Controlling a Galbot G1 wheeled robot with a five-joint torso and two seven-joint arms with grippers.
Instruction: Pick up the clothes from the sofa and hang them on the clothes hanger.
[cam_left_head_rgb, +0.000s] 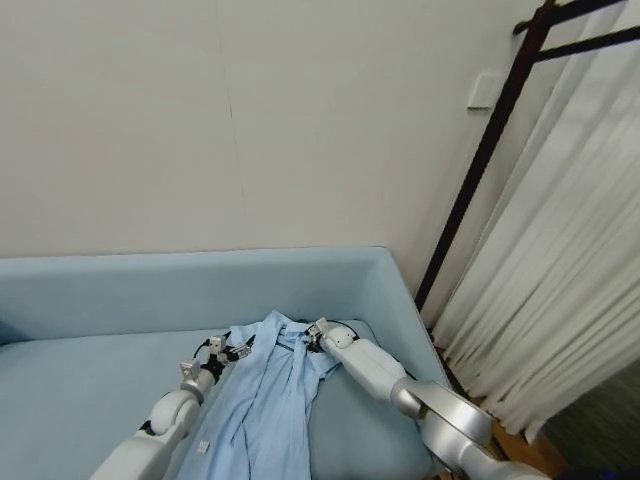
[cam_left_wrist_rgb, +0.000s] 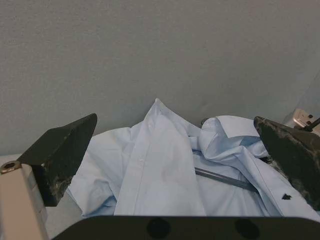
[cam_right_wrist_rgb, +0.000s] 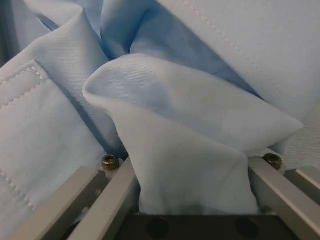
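A light blue shirt (cam_left_head_rgb: 265, 400) lies crumpled on the seat of the pale blue sofa (cam_left_head_rgb: 90, 400). My left gripper (cam_left_head_rgb: 222, 350) sits at the shirt's collar end, open; its two black fingers (cam_left_wrist_rgb: 62, 150) stand wide apart with the shirt (cam_left_wrist_rgb: 165, 170) spread between and beyond them. My right gripper (cam_left_head_rgb: 312, 334) is at the shirt's upper right edge. In the right wrist view a fold of the shirt (cam_right_wrist_rgb: 185, 150) is bunched between the drawn-in jaws of my right gripper (cam_right_wrist_rgb: 190, 205), hiding the pads. The dark clothes rack (cam_left_head_rgb: 490, 140) stands right of the sofa.
The sofa's backrest (cam_left_head_rgb: 200, 285) runs behind the shirt and its right armrest (cam_left_head_rgb: 405, 310) is close to my right arm. White curtains (cam_left_head_rgb: 570, 270) hang past the rack. A plain wall (cam_left_head_rgb: 250, 120) is behind.
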